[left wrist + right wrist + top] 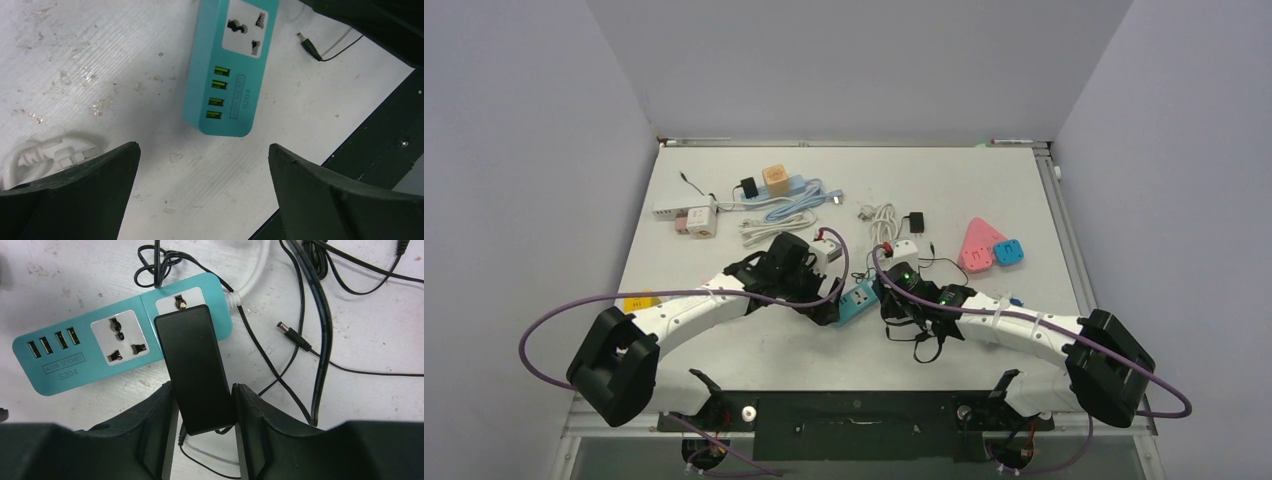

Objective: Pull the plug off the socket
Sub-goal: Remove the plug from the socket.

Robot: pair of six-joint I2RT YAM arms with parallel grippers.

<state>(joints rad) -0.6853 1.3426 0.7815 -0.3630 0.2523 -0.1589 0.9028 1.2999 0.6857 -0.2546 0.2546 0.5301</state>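
Two grippers are gathered at the teal plastic power strip (75, 357), which lies flat on the white counter (984, 190), nearer the near edge than the far one and about midway between the left and right edges. The black rectangular plug block (192, 360) sits in the strip's end socket, the one beside the white cord, and looks fully seated. The right gripper (202, 400) is pinching that block, one finger against each long side. The left gripper (202, 150) hangs spread wide over bare counter just off the strip's USB end, touching nothing. The strip lies ahead of its opening, not between its fingers.

The grasp seems made and the pull not yet begun. Next, I judge, the block must be drawn straight out from the socket face without twisting, while the strip is kept from lifting. The left gripper is well placed to pin the USB end down. A thin black lead (295, 337) with a barrel tip lies loose beside the block and could snag.
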